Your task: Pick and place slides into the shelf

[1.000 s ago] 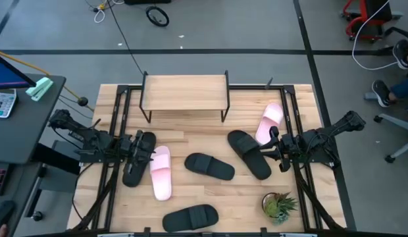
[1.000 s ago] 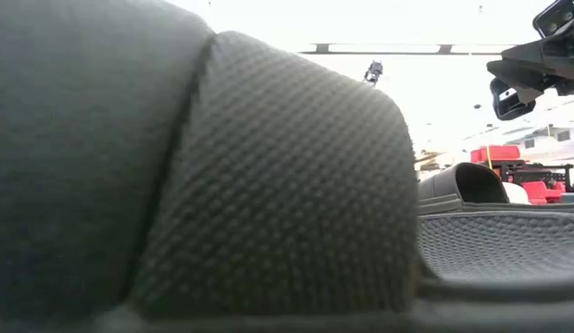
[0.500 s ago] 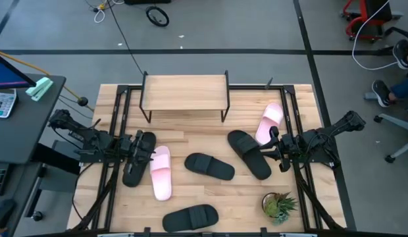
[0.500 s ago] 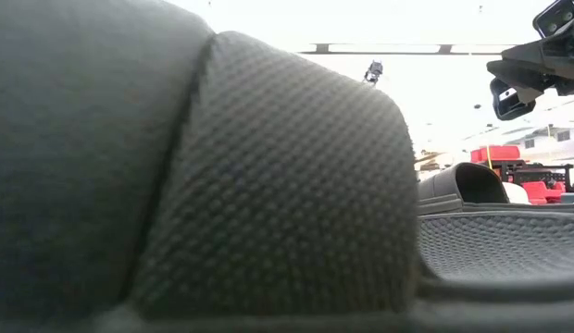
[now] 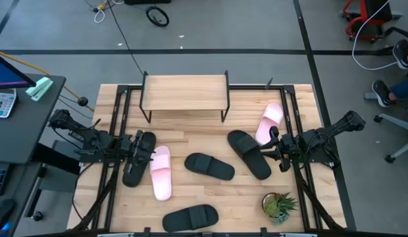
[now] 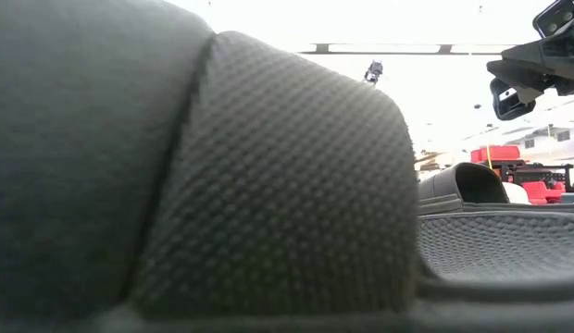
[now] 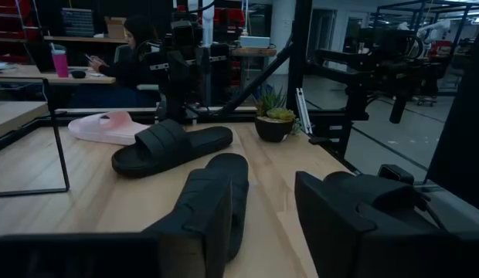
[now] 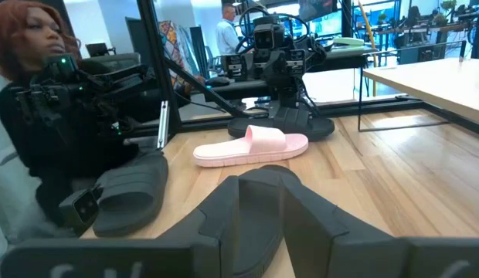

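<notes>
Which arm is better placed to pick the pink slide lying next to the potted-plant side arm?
Right. The right gripper sits beside that pink slide; the left gripper is across the table.

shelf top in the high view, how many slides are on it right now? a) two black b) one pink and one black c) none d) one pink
C: the shelf shows only bare plank, and all six slides lie on the table in front of it, such as the pink slide by the left tool.
</notes>
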{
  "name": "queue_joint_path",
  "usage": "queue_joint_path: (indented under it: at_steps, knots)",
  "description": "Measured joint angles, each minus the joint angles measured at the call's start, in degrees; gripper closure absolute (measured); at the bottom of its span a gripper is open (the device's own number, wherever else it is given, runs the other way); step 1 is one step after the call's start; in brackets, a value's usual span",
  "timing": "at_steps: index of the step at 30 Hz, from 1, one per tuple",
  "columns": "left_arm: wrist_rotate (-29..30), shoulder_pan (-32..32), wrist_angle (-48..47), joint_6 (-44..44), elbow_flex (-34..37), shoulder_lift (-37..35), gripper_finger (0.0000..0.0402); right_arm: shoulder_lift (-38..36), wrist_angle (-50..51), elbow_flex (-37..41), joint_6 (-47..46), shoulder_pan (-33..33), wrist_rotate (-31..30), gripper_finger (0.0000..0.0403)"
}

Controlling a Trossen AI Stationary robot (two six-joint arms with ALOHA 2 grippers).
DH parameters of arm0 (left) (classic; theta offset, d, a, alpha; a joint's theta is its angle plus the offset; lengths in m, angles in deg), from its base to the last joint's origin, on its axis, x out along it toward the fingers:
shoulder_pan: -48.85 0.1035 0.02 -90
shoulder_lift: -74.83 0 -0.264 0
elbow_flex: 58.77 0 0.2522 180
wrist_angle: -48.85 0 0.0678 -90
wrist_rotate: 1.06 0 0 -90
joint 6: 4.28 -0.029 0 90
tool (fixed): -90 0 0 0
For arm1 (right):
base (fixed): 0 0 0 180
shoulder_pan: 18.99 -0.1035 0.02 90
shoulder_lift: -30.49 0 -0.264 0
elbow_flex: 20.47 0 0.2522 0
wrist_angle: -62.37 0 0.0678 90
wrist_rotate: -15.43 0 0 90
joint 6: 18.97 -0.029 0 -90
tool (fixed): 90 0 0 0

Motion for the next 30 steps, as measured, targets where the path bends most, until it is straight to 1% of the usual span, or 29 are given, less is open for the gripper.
queue_joint_path:
  at_steps: [5,16,26,30]
  knots:
    - [0.02,0.01,-0.02,0.0,0.0,0.01,0.0249,0.01,-0.02,0.0,0.02,0.02,0.0,0.0304]
    - [0.0,0.02,-0.02,-0.02,0.0,0.02,0.0262,-0.01,0.01,0.0,0.0,0.02,0.0,0.0304]
    - [0.0,0.02,-0.02,0.0,0.0,0.0,0.0249,0.01,0.0,0.0,0.01,0.0,0.0,0.0304]
    - [0.01,0.01,-0.01,-0.01,0.01,0.01,0.0251,0.02,-0.02,0.0,0.01,0.0,0.0,0.0304]
